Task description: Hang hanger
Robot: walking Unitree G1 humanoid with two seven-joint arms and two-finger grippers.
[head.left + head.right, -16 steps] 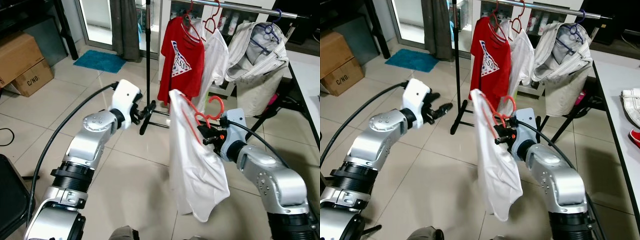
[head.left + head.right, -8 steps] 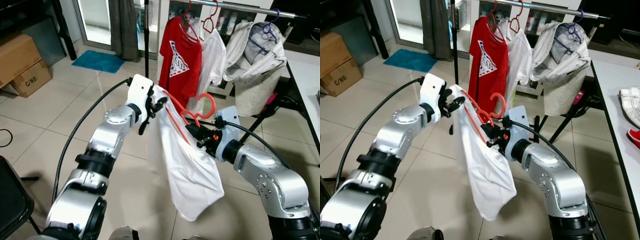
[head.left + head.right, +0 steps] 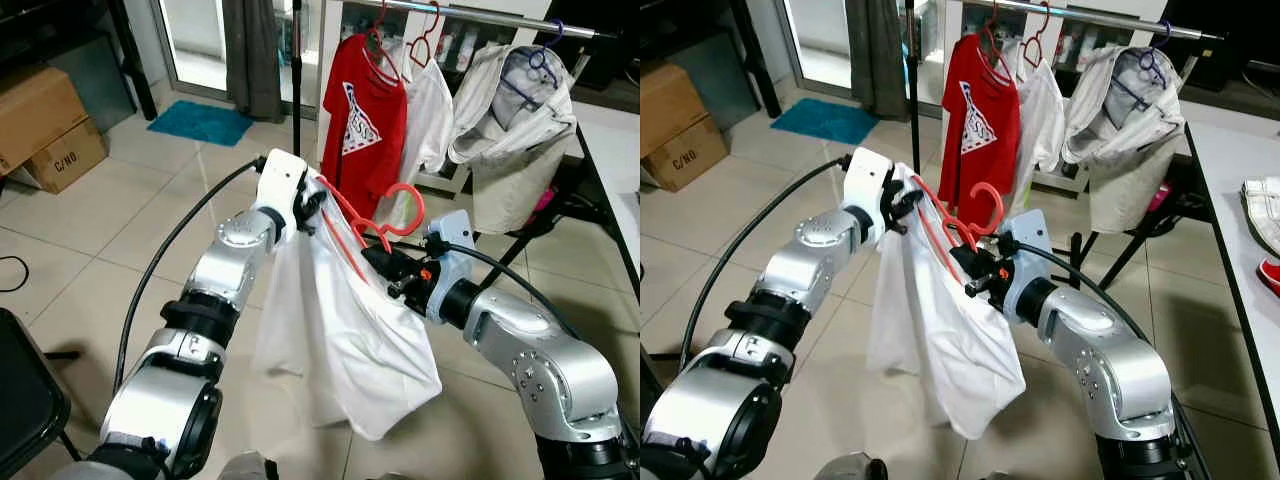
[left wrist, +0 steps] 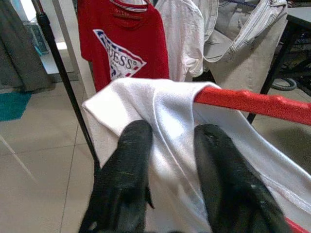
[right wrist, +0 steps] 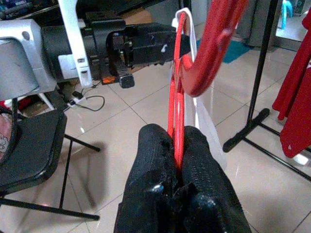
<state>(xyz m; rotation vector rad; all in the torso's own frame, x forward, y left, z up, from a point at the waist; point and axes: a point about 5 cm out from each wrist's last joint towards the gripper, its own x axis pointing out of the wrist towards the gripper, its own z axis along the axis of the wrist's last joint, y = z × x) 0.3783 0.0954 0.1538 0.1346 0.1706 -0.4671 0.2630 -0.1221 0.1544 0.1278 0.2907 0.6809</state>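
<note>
Since earlier: left gripper (image 3: pixel 312 203) has come in, fingers open around shirt (image 3: pixel 340 330) at hanger (image 3: pixel 350 235) end.
Right gripper (image 3: pixel 385 270): clamped on hanger neck.
Rail (image 3: pixel 480 14): ahead, above — hook points up.

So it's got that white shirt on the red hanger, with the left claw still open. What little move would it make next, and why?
Probably a bit more work on the shirt at the hanger, the hands staying about where they are. The right gripper has its jaws shut on the red hanger, whose hook is free and upright, while the left gripper is still open around the white shirt at the hanger's end. The rail stands higher and farther off.
</note>
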